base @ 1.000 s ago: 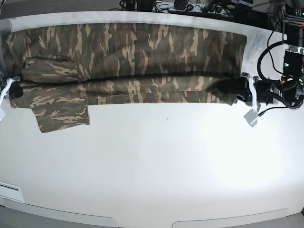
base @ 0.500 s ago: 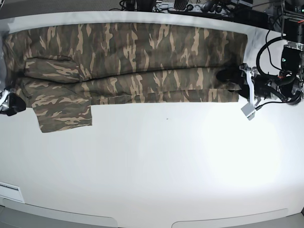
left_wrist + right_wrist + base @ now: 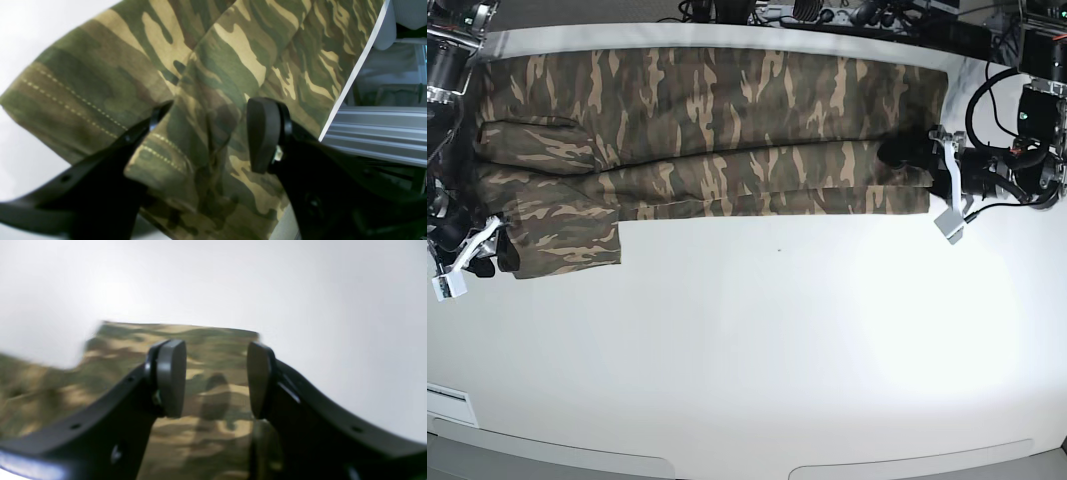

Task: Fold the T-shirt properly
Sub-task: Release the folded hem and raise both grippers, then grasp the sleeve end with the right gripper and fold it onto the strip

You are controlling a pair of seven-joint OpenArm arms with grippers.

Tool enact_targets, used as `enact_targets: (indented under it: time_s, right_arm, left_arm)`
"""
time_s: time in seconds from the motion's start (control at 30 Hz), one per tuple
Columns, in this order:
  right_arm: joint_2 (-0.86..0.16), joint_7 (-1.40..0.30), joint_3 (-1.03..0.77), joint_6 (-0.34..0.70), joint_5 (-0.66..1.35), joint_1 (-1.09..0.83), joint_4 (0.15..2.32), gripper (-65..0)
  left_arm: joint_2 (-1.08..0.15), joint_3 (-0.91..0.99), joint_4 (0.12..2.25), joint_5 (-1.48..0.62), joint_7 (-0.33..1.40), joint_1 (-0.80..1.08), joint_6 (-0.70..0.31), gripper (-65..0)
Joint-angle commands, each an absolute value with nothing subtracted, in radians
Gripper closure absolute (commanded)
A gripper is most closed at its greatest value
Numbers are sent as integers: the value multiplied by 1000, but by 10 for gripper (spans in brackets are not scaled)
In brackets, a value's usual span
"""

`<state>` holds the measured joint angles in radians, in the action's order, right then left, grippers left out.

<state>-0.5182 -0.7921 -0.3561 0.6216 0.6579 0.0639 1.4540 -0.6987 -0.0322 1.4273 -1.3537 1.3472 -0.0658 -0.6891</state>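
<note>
Across the far half of the white table, the T-shirt is spread as a long camouflage band, its long axis running from one side of the base view to the other. A lower strip of cloth is seen doubled up over the main panel, forming a narrower layer along the near edge. At the end on that view's left, a short sleeve projects toward the near side, lying flat on the tabletop, and a second folded sleeve is laid on top of the body just behind it. The opposite end, with its stitched hem, is reached by the left gripper, whose jaws are seen spread apart in the left wrist view, with a raised fold of hem cloth lying between them; one fingertip is partly tucked under the cloth edge, while the other pad stands clear of it. No pinch on the fabric is shown. The right gripper is positioned at the projecting sleeve's end, its jaws likewise spread, with the sleeve cloth visible through the gap beneath them; the right wrist view is blurred, so contact with the cloth cannot be told. No containers are visible on the table.
</note>
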Motion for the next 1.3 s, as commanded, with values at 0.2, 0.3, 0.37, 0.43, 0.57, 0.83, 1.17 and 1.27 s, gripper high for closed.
enact_targets:
  time_s: [0.2,0.3,0.37,0.43,0.57,0.83,1.17,1.27]
  right_arm:
    - [-432,-662,-365,469,515,83,1409,-371]
    - [-405,-666,-365,511,552,96,1361,-377]
    - [-393,-666,-365,542,580,106,1328,-377]
    - [-383,-666,-365,556,583,121,1293,-377]
    - [-377,-662,-350,570,578,159,1212,-377]
    - [-377,-593,-191,567,426,197,1127,-377]
    - [-377,-631,-56,498,361,194,1128,-171]
    - [-378,-651,-59,497,368,194,1129,0]
  left_arm:
    - [-717,-26,1439,-1350,1357,-75,-698,-344]
    - [-717,-26,1439,-1351,1357,-75,-698,-344]
    - [-717,-26,1439,-1351,1357,-75,-698,-344]
    - [-717,-26,1439,-1351,1357,-75,-698,-344]
    - [-717,-26,1439,-1363,1357,-75,-698,-344]
    - [-717,-26,1439,-1369,1338,-75,-698,-343]
    - [-717,-26,1439,-1369,1338,-75,-698,-343]
    - [-717,-26,1439,-1369,1338,-75,-698,-343]
